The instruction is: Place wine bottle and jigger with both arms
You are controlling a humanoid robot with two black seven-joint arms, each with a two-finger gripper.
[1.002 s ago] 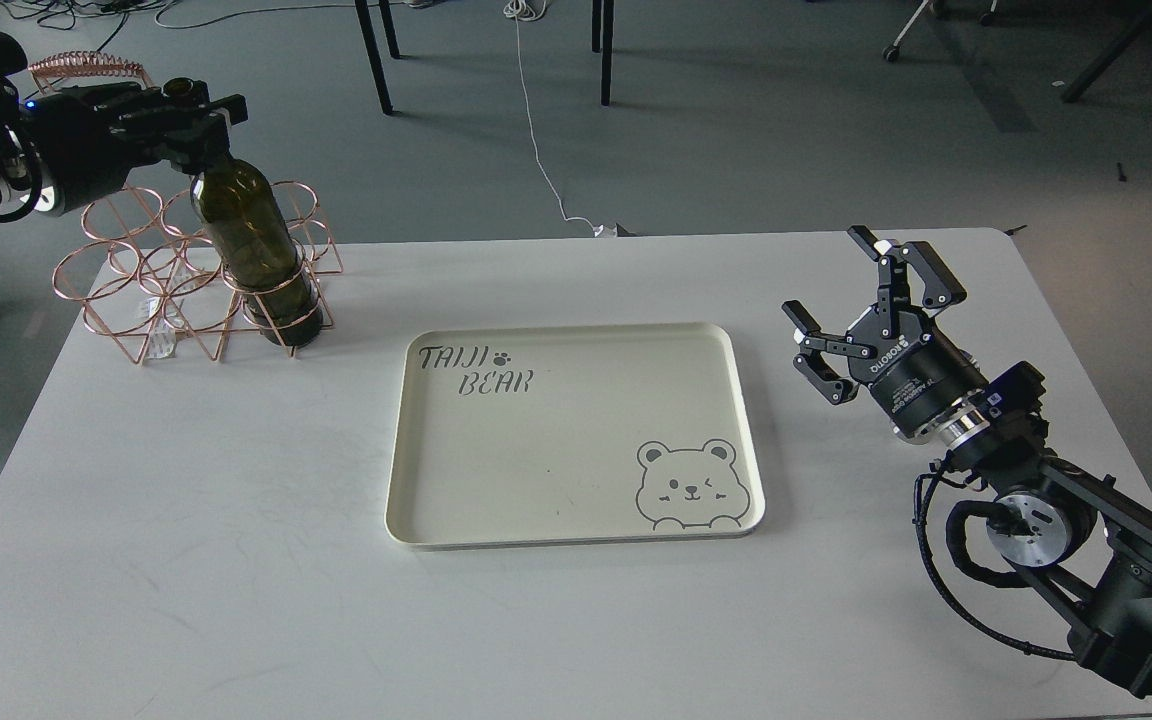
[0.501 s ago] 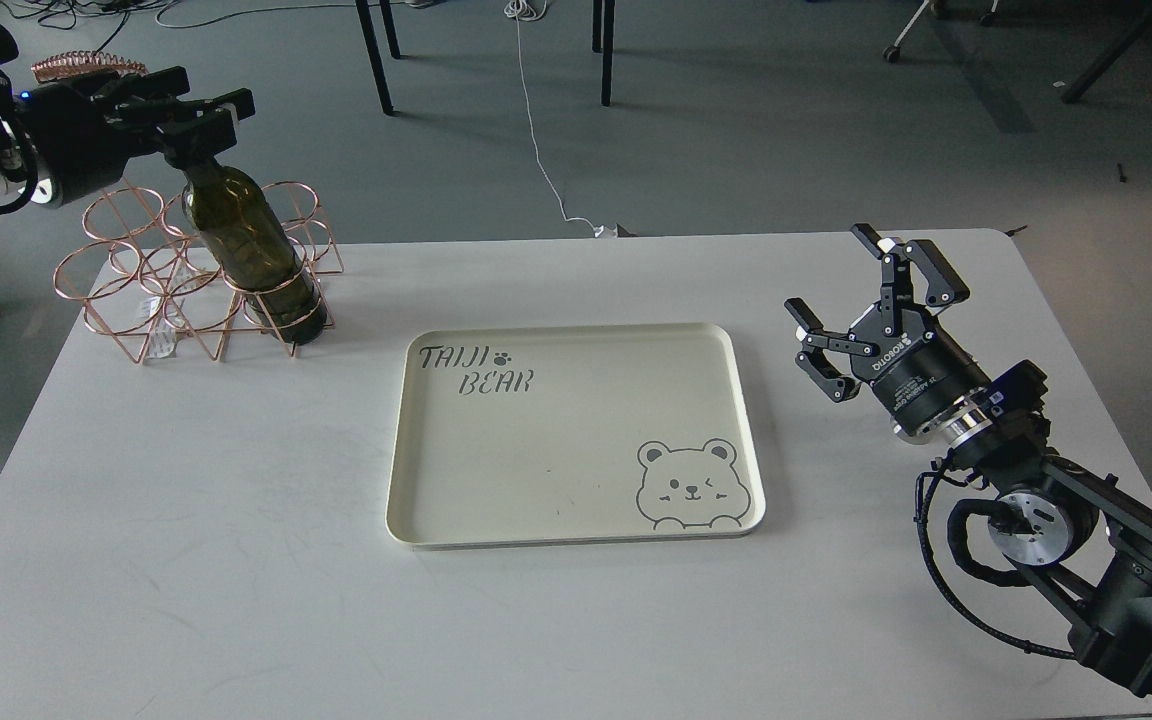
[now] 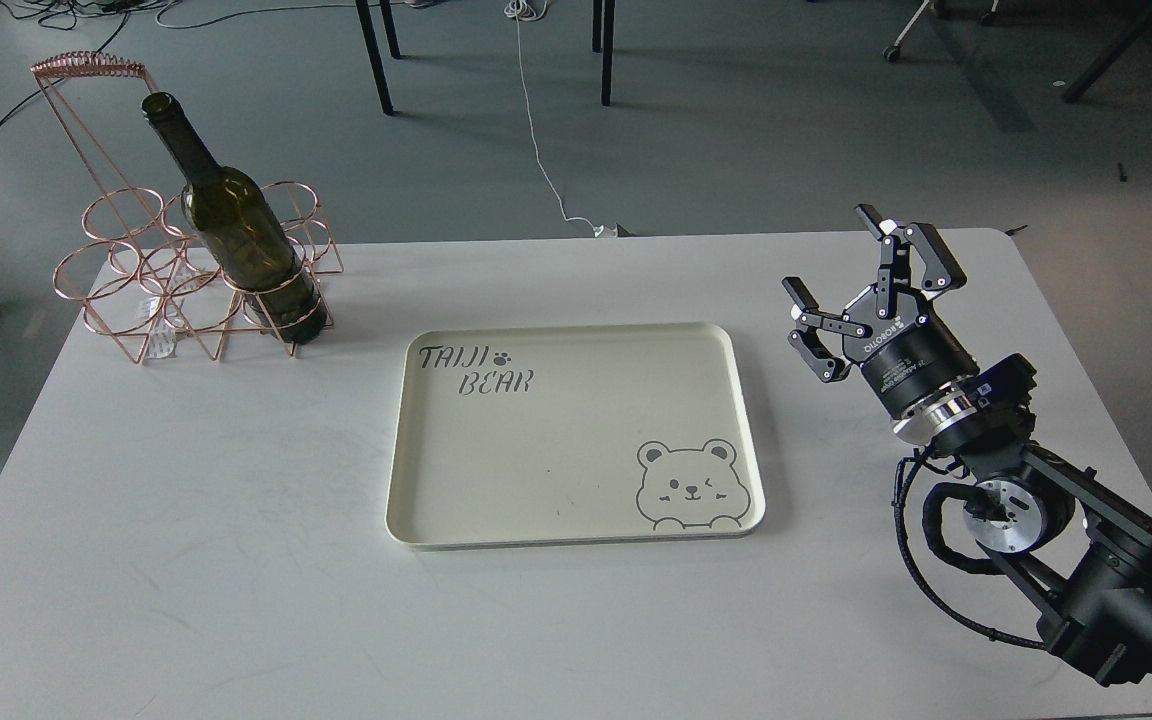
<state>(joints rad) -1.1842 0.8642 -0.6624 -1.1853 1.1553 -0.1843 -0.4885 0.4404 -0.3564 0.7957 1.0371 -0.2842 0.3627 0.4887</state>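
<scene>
Right hand (image 3: 861, 290) hovers released, fingers (image 3: 926, 262) spread, above the surface (image 3: 236, 520) right of the cream tray (image 3: 576, 520). Wine bottle (image 3: 236, 235) stands tilted in the copper wire rack (image 3: 126, 290), far left. Left hand out of view.

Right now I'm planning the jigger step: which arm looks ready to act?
Right, probably. Only the right gripper is in view, open above the table; the left arm is out of sight. No jigger is visible.

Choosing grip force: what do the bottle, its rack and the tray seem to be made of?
The wine bottle looks like dark olive glass, glossy and see-through. The rack looks like thin copper-toned metal wire, shiny. The tray is matte cream, probably plastic or coated metal; hard to tell.
</scene>
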